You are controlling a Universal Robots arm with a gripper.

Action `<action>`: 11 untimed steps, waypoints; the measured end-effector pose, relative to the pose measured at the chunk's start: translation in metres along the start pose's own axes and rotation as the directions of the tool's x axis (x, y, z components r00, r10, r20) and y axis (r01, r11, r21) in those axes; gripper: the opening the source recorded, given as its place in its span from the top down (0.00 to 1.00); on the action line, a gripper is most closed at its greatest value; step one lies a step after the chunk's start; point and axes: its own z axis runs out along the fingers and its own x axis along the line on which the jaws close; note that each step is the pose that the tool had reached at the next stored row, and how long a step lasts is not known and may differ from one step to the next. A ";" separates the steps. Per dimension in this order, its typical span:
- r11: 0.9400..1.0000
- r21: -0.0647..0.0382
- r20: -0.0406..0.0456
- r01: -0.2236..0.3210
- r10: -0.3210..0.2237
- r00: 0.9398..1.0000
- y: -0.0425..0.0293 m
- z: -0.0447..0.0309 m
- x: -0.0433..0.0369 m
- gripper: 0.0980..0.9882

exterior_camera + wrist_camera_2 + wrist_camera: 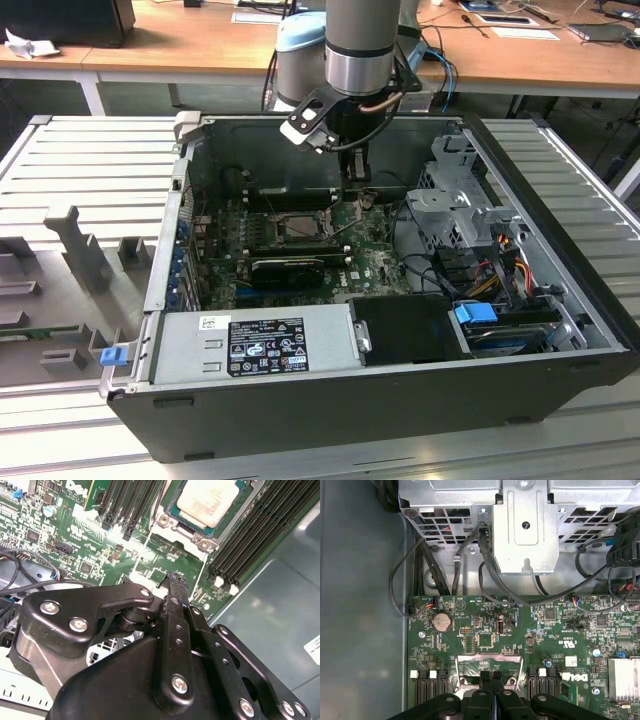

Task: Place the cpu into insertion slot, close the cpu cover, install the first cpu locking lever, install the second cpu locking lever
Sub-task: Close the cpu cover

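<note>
Gripper point(174, 578) pressed together, seemingly empty, I hover near the seated cpu point(207, 502): light, stiff, fragile, best held by its edges.

Ribbed grey metal bench point(100, 160) carries an open computer case point(350, 420) lying on its side. Grey moulded fixtures point(85, 245) rest on the bench, at the exterior view's left of the case.

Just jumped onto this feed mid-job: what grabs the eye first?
The black gripper, shut, reaches down into the open computer case, hovering over the green motherboard. In the second wrist view, the silver cpu sits seated on the board just beyond the gripper's tip.
</note>
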 end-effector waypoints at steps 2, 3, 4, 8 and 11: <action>1.000 0.000 0.000 0.000 0.000 1.000 0.0022 0.0002 0.0000 0.99; 1.000 0.000 0.000 0.000 0.000 1.000 0.0035 0.0003 0.0000 0.99; 1.000 0.000 0.000 0.000 0.000 1.000 0.0048 0.0004 0.0001 0.99; 1.000 0.000 0.000 0.000 0.000 1.000 0.0097 0.0015 0.0001 0.99; 1.000 0.000 0.000 0.000 0.000 1.000 0.0164 0.0031 0.0002 0.99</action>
